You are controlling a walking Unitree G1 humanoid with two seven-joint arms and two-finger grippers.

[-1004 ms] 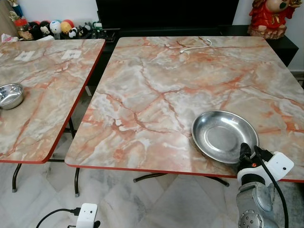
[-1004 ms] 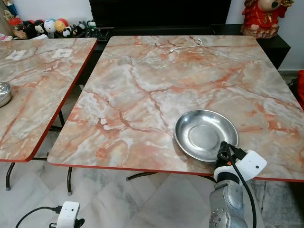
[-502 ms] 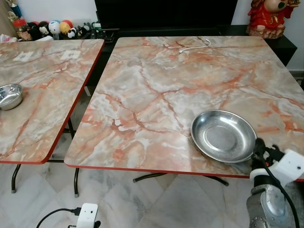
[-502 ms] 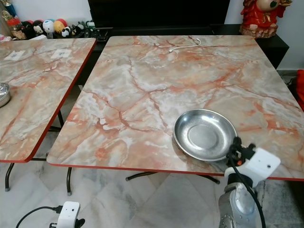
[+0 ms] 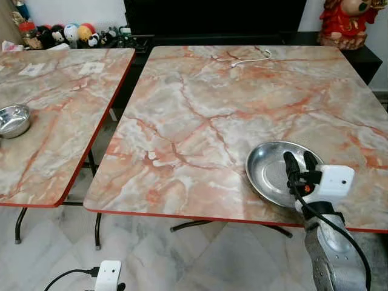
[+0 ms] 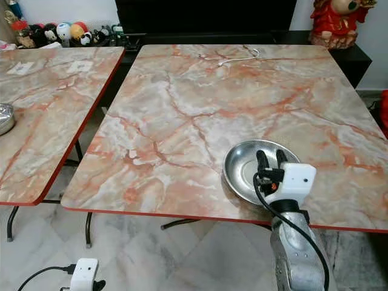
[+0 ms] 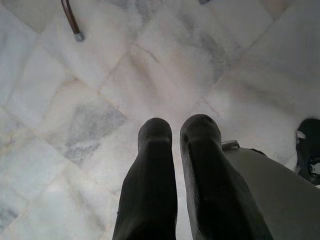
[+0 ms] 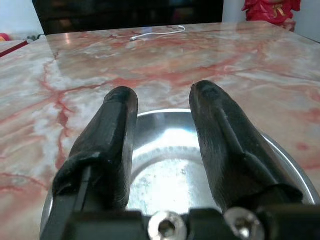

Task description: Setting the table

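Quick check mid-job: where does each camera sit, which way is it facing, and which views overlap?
Head eyes: forward and down at the marble table; right arm, right gripper over the steel plate.
Left wrist: down at floor tiles; left gripper idle.
Right wrist: along its open fingers, across the plate.
Shared: plate, white cable.

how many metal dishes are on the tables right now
2. A wide steel plate lies near the front edge of the right table, under the right gripper. A small steel bowl sits on the left table, partly cut off.

A shiny metal plate point(image 5: 276, 173) lies on the glossy marble-patterned table point(image 5: 200, 115).
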